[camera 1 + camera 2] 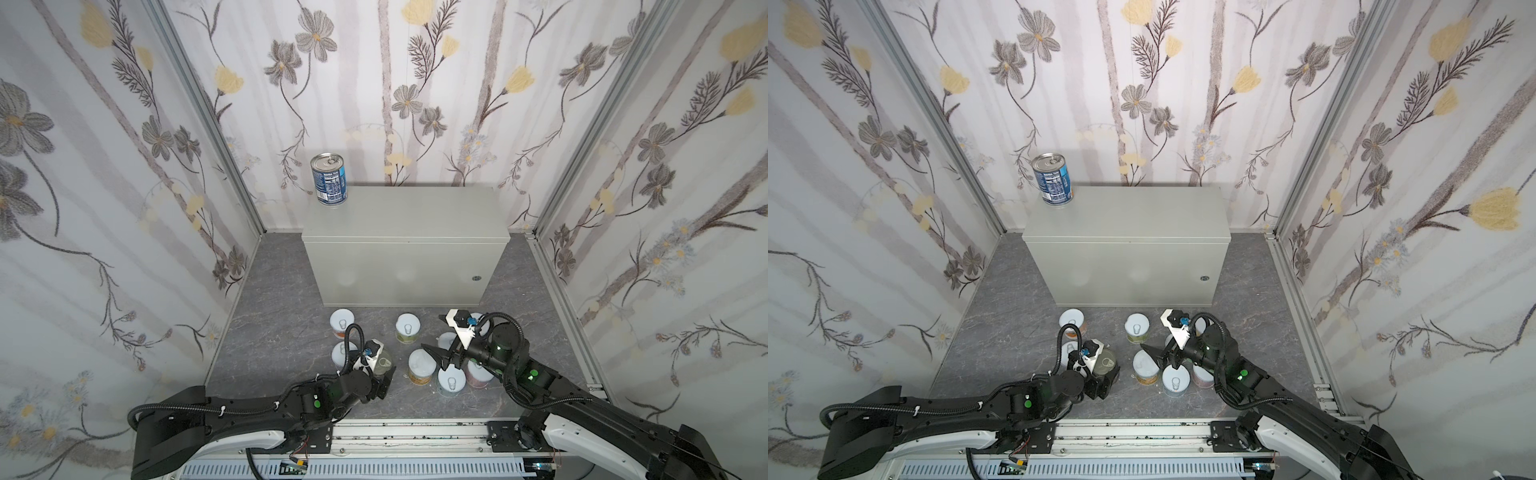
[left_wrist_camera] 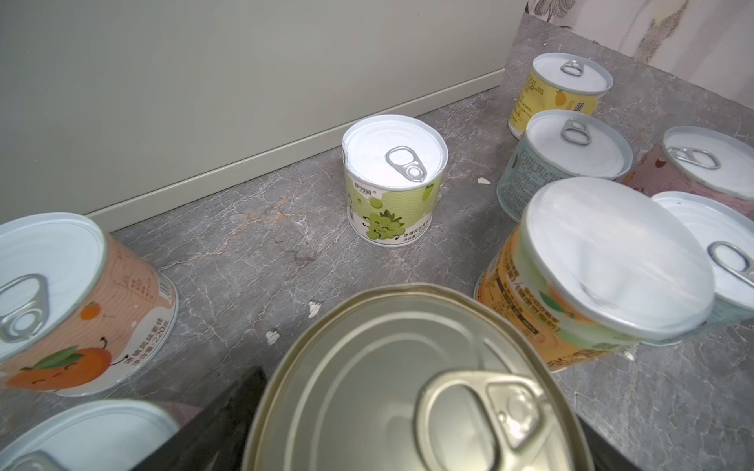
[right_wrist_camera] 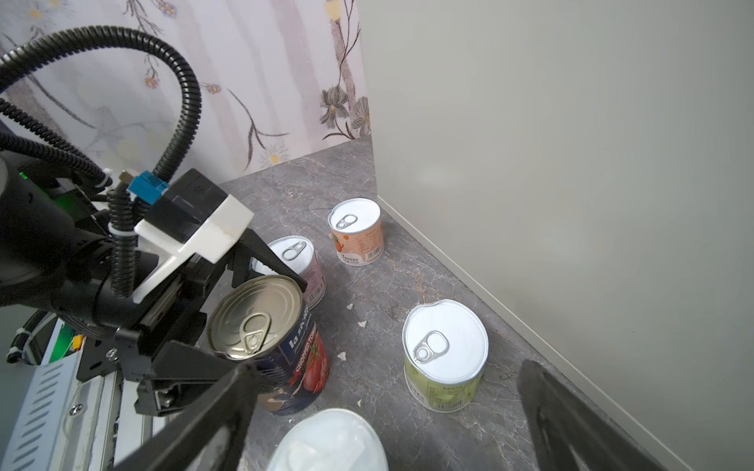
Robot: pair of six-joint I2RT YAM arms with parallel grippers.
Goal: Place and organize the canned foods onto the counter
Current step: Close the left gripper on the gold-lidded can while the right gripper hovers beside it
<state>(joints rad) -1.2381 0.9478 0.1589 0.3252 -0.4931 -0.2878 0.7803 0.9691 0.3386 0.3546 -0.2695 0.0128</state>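
Walls: floral-papered panels are being shown on three sides, rising from a dark marbled floor point(image 1: 282, 299).
Counter: the light-grey metal cabinet box point(image 1: 407, 216) is being occupied by one tall dark-blue can with a bare pull-tab lid point(image 1: 329, 178), upright at its left rear corner.
Left gripper: the left gripper point(image 3: 261, 322) is being held astride a second tall dark-blue tomato can point(image 3: 304, 367), upright on the floor; whether its jaws are pressing cannot be told.
Step in hand: by judgement, a square squeeze on the can wall is being called for, then a straight lift, so that the pinkish short can point(image 3: 312, 277) just beside is not being knocked.
Short cans: white-lidded pastel cans are being shown on the floor before the counter, a green-labelled one point(image 1: 407, 328) among them.
Right gripper: the right gripper point(image 3: 385, 365) is being held wide open and empty over a short orange-and-green can with a dented white lid point(image 1: 417, 370).
Hidden: some short cans are being covered by the arms in both top views.
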